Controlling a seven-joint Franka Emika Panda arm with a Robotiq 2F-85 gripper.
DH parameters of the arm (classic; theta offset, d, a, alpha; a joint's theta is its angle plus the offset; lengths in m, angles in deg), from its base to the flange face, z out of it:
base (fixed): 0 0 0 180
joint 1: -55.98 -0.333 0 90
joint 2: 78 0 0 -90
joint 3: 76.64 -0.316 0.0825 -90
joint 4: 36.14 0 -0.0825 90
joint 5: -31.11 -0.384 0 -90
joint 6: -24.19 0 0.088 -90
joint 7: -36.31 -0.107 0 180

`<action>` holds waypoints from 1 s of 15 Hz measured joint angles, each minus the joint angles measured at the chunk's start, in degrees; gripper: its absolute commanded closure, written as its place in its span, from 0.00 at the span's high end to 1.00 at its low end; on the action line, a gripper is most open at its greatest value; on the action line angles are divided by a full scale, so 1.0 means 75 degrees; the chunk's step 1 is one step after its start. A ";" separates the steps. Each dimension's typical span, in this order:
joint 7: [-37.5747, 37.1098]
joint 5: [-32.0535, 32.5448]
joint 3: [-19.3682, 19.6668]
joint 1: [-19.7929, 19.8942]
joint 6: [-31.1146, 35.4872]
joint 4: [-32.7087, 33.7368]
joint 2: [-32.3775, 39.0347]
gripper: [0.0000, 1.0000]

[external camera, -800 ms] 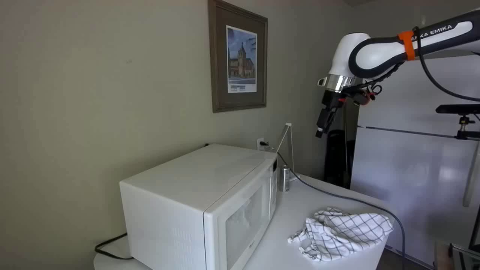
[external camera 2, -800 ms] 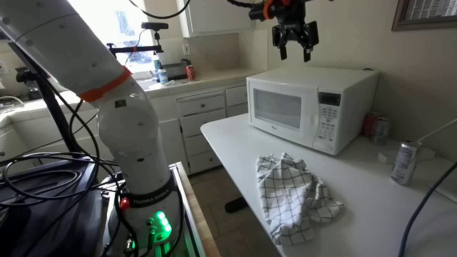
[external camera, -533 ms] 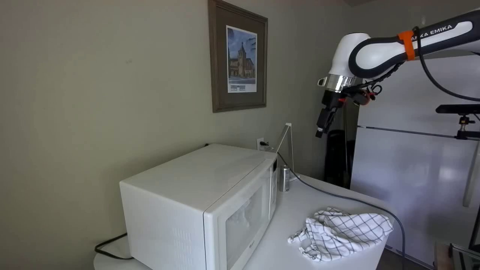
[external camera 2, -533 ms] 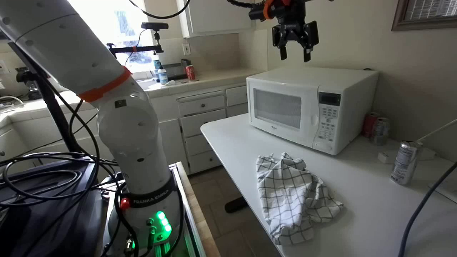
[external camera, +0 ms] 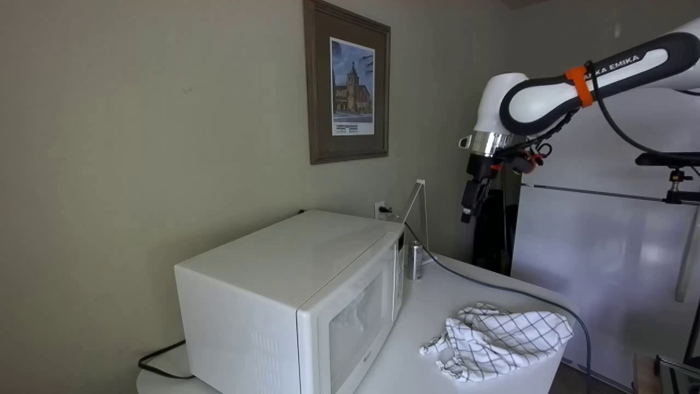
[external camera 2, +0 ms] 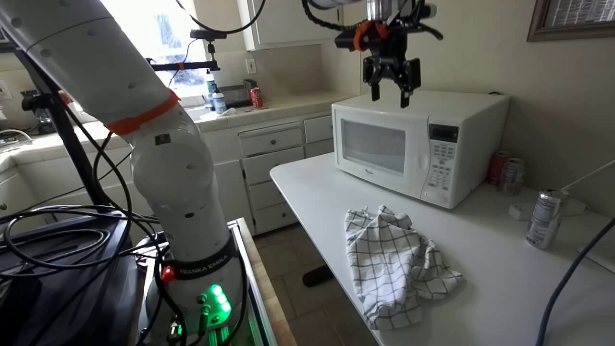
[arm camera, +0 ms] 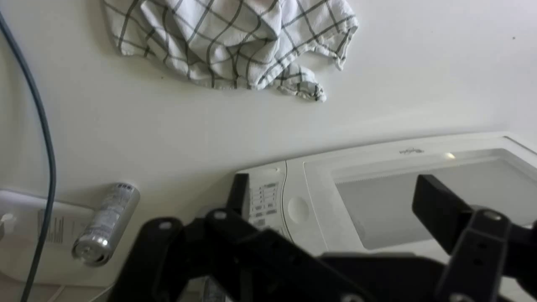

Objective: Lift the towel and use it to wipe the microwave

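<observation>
The white towel with dark grid lines lies crumpled on the white table in front of the microwave, in both exterior views. It also shows at the top of the wrist view. The white microwave stands shut against the wall; its door and keypad show in the wrist view. My gripper hangs in the air, well above the towel and apart from it. Its fingers are spread with nothing between them, as the wrist view shows. In an exterior view it points down.
A silver can stands on the white table, right of the microwave. Two more cans stand behind it. A dark cable runs across the table past the towel. A camera on a mount stands near the arm.
My arm and gripper have moved down in both exterior views. The gripper's spread looks the same. The towel and microwave have not moved.
</observation>
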 measured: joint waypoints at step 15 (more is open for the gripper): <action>-0.0129 0.0088 0.0017 0.0284 0.3484 -0.1688 0.1616 1.00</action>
